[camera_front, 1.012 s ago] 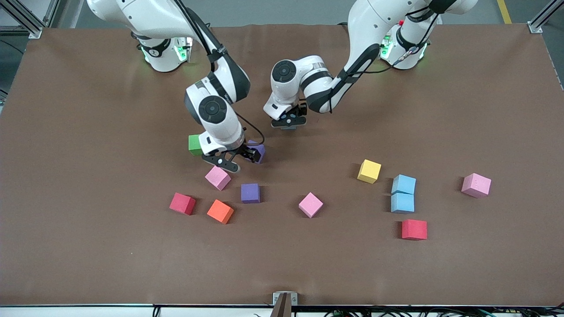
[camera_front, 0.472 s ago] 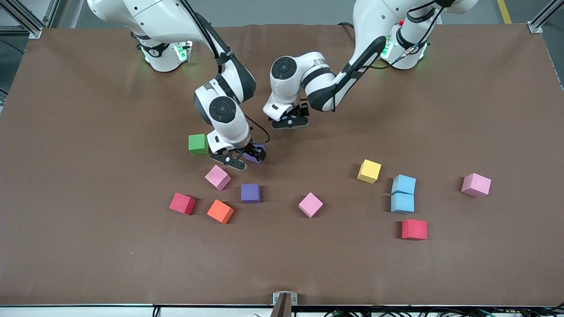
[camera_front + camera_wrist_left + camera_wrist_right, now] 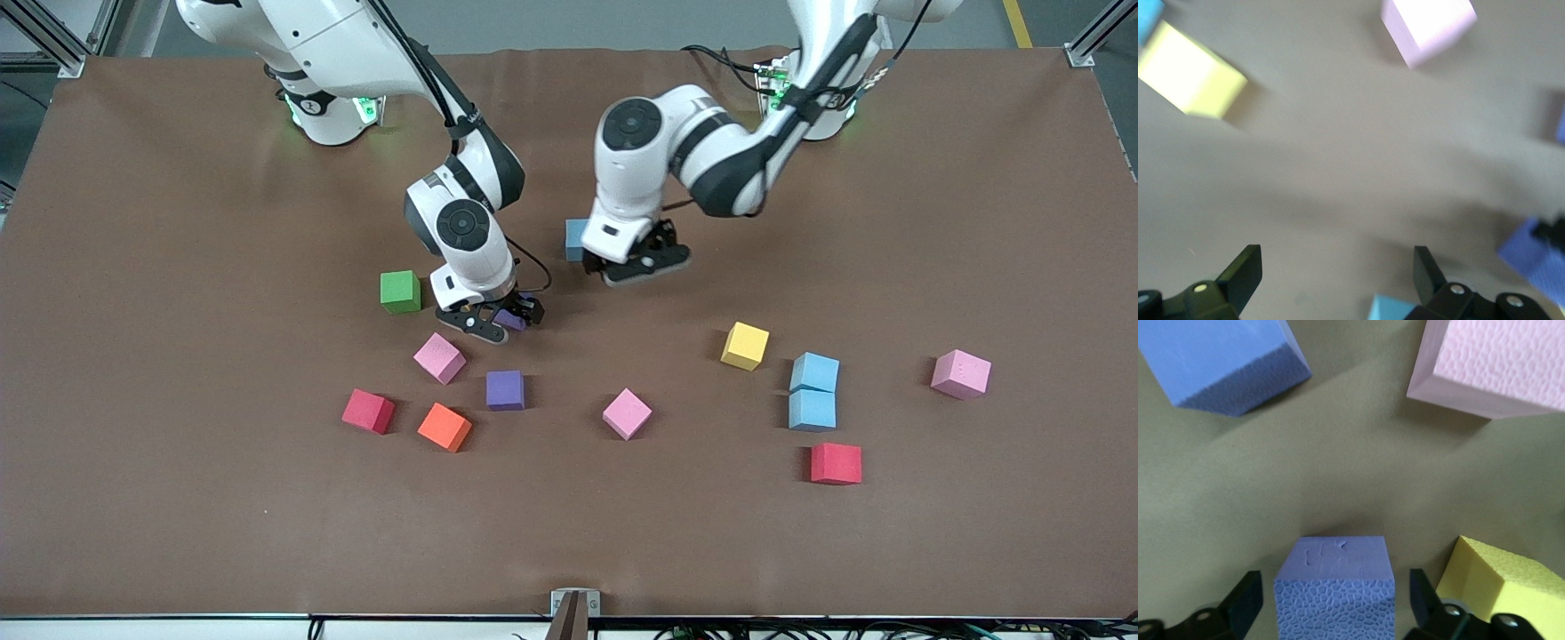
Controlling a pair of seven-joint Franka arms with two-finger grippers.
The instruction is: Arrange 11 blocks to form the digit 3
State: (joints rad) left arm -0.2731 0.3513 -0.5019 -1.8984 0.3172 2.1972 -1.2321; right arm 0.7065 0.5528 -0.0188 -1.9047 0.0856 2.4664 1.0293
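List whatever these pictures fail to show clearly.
Purple block: front view, mostly hidden by the open right gripper around it; right wrist view, cut by the edge.
Yellow block beside it: front view, hidden under the right arm.
Light blue block: front view, half hidden by the open left gripper beside it; left wrist view, blurred.

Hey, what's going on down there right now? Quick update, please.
Right gripper open, straddling purple cube. Left gripper open, empty, over table by light blue cube. Yellow cube crowds right gripper's finger. No digit yet.
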